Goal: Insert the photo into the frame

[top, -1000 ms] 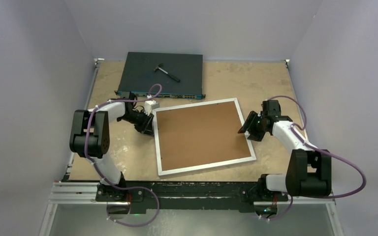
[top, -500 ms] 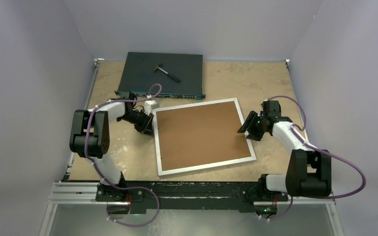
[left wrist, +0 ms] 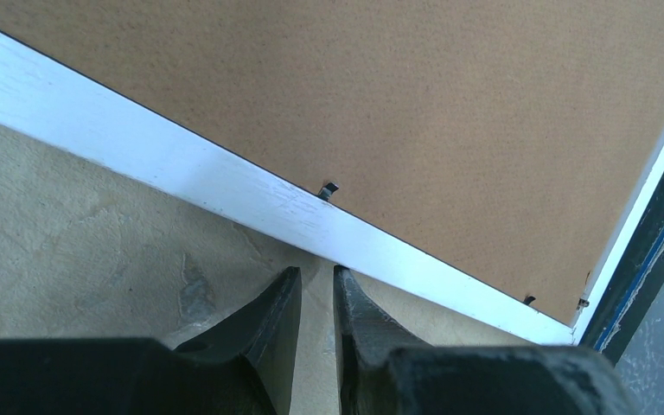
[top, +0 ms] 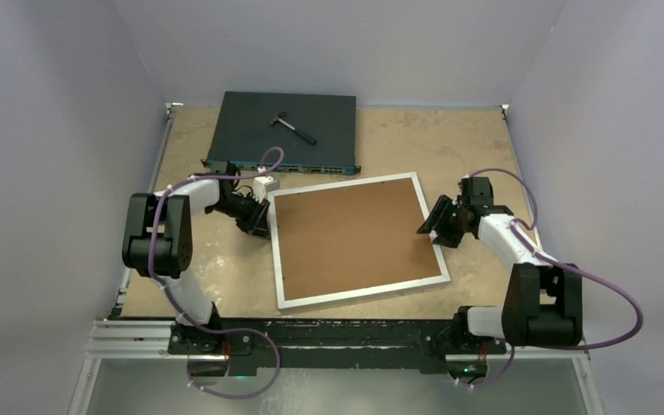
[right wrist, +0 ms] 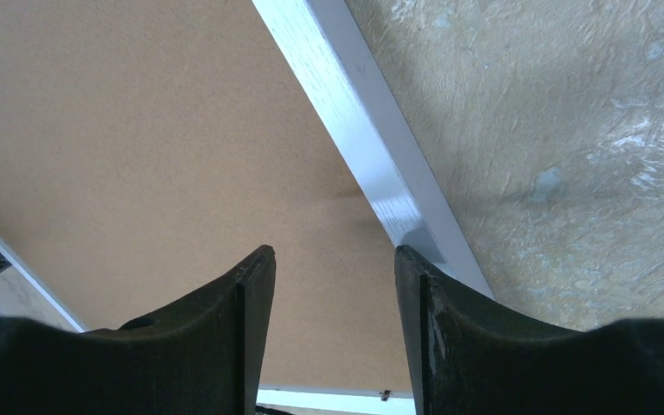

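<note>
The frame [top: 359, 293] lies face down mid-table, its thin white border around a plain brown backing board [top: 350, 229]. The photo is hidden. My left gripper [top: 262, 226] sits low at the frame's left edge. In the left wrist view its fingertips [left wrist: 316, 275] touch the white border [left wrist: 225, 186], with only a narrow gap and bare table between them. My right gripper [top: 428, 226] hovers at the frame's right edge. In the right wrist view it [right wrist: 333, 252] stands open and empty, one finger over the board, the other over the border [right wrist: 372, 147].
A dark network switch box [top: 251, 130] lies at the back left with a small hammer-like tool [top: 294, 125] on top. A small metal tab [left wrist: 328, 188] sticks up at the board's edge. Grey walls close in on three sides.
The right gripper has narrowed slightly and edged a little toward the frame. The left arm and the frame have not moved.
</note>
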### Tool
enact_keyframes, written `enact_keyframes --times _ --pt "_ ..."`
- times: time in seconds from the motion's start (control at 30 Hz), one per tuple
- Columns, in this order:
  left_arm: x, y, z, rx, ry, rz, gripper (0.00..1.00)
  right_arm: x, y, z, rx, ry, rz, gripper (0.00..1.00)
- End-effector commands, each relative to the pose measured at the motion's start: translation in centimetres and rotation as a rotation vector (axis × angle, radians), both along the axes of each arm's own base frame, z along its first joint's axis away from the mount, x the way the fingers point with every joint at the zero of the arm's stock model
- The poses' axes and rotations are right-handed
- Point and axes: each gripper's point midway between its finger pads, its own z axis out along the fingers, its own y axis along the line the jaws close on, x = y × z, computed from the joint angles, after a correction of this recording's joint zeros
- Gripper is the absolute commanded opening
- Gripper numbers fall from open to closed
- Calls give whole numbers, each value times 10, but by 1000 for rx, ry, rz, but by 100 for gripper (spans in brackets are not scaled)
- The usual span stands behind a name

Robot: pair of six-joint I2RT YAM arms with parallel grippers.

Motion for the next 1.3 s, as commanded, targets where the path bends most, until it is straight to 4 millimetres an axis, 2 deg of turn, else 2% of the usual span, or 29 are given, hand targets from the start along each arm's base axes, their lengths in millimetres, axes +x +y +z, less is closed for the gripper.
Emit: enact_keyframes --times 0.0,0.43,0.77,1.27 --pt "7 -11 13 -83 -49 -15 18 -29 8 -14 -1 99 30 56" --pt "-2 -15 8 -109 -37 -17 19 -40 12 -19 -19 150 54 57" --pt "0 -16 12 -118 -55 -19 19 -45 13 -26 -33 177 60 56" --pt "-1 -18 10 -132 -54 -16 18 -64 28 -38 -26 243 108 56"
